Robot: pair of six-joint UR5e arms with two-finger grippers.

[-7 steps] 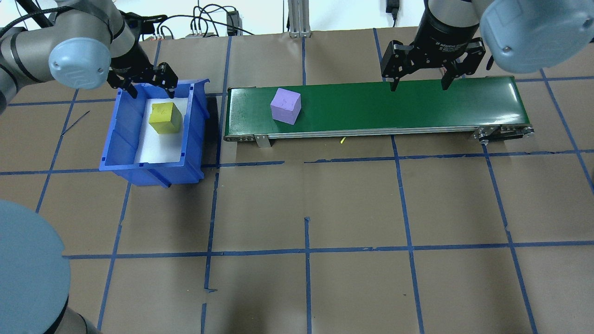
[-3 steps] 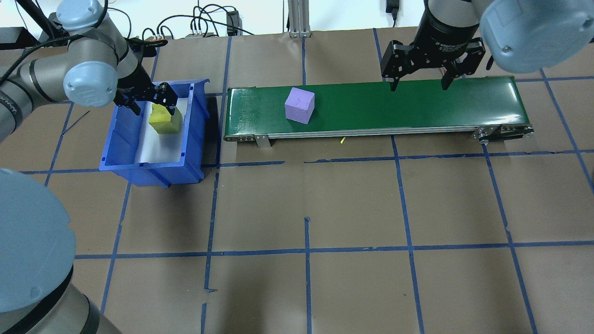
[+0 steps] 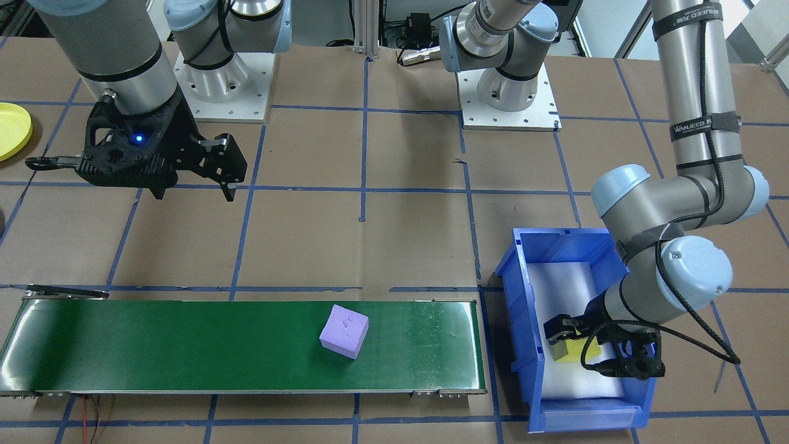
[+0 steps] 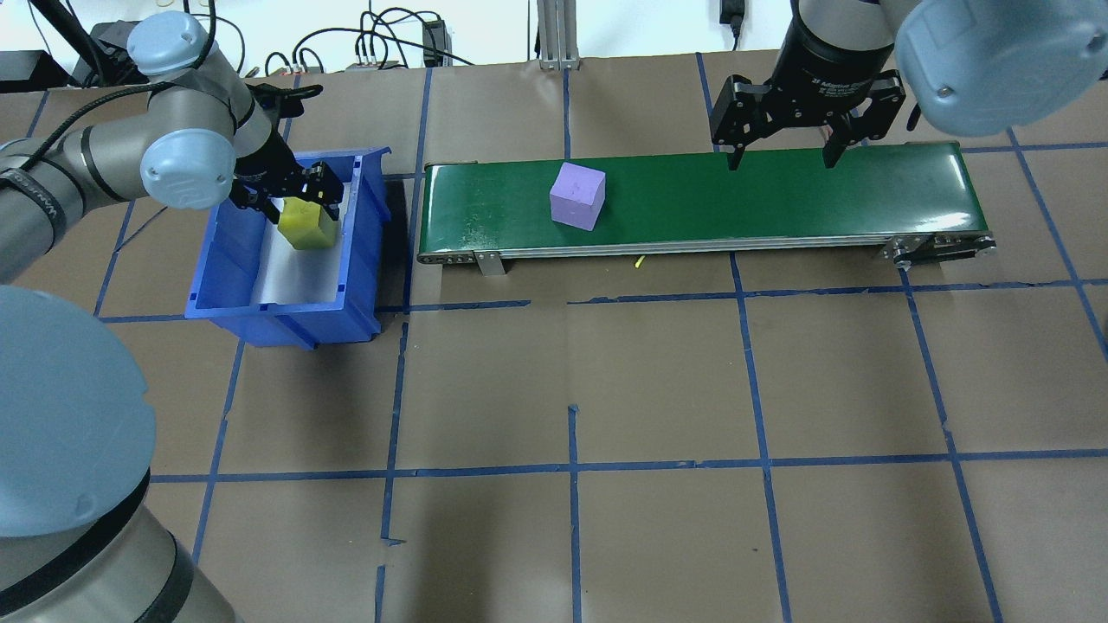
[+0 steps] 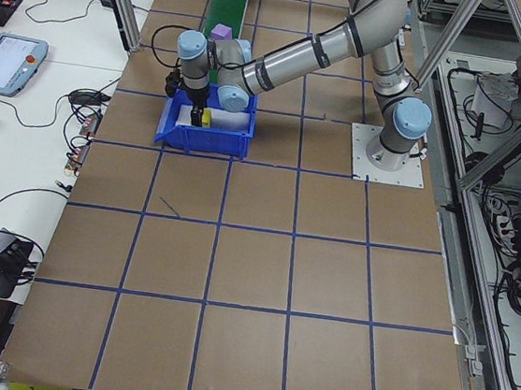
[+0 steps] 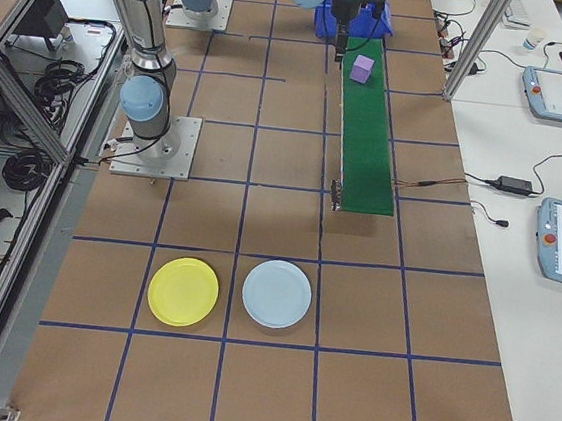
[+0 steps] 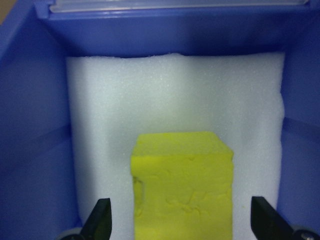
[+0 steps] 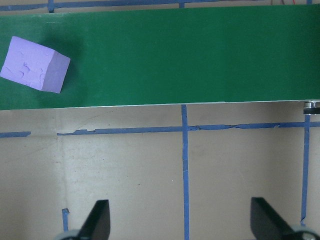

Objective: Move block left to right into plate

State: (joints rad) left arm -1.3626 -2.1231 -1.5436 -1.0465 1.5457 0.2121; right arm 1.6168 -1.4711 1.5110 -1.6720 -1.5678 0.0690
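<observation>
Yellow block (image 7: 183, 187) sits between the left gripper's (image 7: 181, 227) spread, not yet squeezing fingers (image 7: 98, 222). Squeezing off-centre could make it slip. The right gripper's (image 4: 782, 160) fingers are spread, holding nothing.

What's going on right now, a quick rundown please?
Left gripper open, straddling yellow block in blue bin. Right gripper open over table beside conveyor. Purple block on belt. Path unobstructed.

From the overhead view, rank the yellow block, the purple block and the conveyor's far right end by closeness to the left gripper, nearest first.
1. Yellow block: in the blue bin, right at the left gripper, between its open fingers.
2. Purple block: on the green conveyor, left of its middle.
3. Conveyor's right end: farthest, beyond the right gripper.
</observation>
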